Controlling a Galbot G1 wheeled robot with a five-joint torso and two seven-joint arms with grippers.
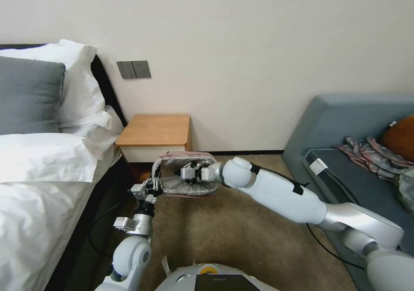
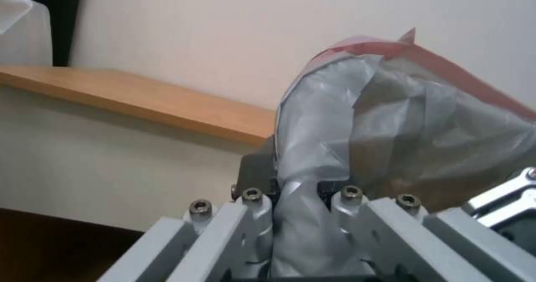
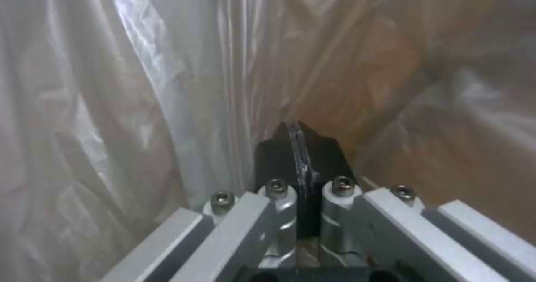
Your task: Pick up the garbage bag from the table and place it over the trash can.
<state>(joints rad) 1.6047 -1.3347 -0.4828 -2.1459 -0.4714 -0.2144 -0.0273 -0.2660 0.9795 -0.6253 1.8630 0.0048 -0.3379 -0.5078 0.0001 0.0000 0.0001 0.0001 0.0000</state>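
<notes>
While both our grippers hold the garbage bag (image 1: 189, 183) just in front of the desk (image 1: 155, 131), near the floor, we judge the spreading step underway; next calls for stretching its rim wider. Our left gripper (image 1: 152, 186) pinches film between its fingers (image 2: 254, 177), as the left wrist view shows; our right gripper (image 1: 186, 172) shows fingers (image 3: 279, 156) pressed on film inside the bag

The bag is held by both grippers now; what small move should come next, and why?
Probably draw the two grippers a little apart to widen the mouth. The left gripper and right gripper each pinch film of the bag, held off the table; its pink rim arches between them, half open.
</notes>
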